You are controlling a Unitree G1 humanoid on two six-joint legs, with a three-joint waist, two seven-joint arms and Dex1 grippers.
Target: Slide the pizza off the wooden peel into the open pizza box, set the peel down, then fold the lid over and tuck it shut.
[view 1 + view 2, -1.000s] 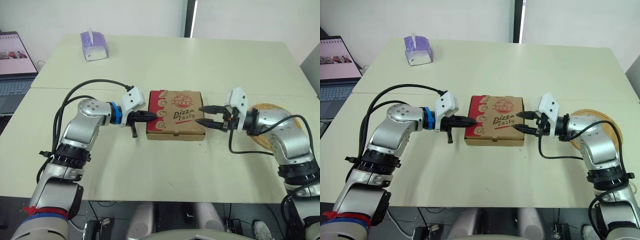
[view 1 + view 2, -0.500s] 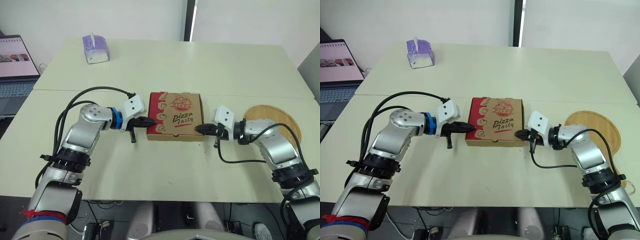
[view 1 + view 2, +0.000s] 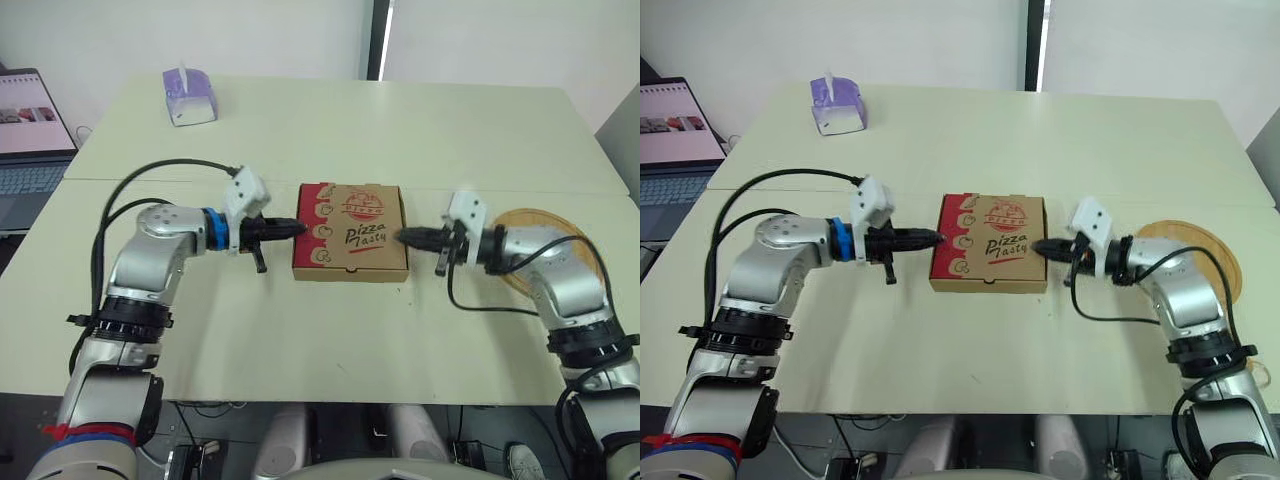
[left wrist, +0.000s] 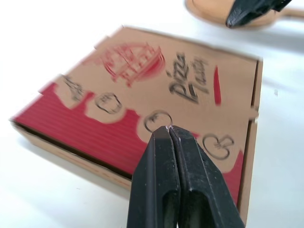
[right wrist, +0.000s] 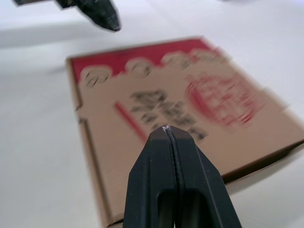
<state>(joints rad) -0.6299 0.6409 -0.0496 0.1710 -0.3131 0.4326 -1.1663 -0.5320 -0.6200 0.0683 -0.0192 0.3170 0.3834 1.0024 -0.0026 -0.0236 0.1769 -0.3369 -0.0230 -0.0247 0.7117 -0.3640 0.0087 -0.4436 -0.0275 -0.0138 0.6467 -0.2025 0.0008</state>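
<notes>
pizza box point(image 3: 350, 230): closed, lid flat, printed side up | wooden peel point(image 3: 1215, 240): round, lying flat, right of box

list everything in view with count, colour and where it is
table: 1, cream, under everything, with a seam running across it
pizza box: 1, brown with red print, lid down, middle of the table
peel: 1, light wood, round, on the table to the right of the box, partly behind the right arm
tissue box: 1, purple, far left part of the table
laptop: 1, dark with a lit screen, off the table's left edge
left gripper: 1, black, shut, tip at the box's left side
right gripper: 1, black, shut, tip at the box's right side
</notes>
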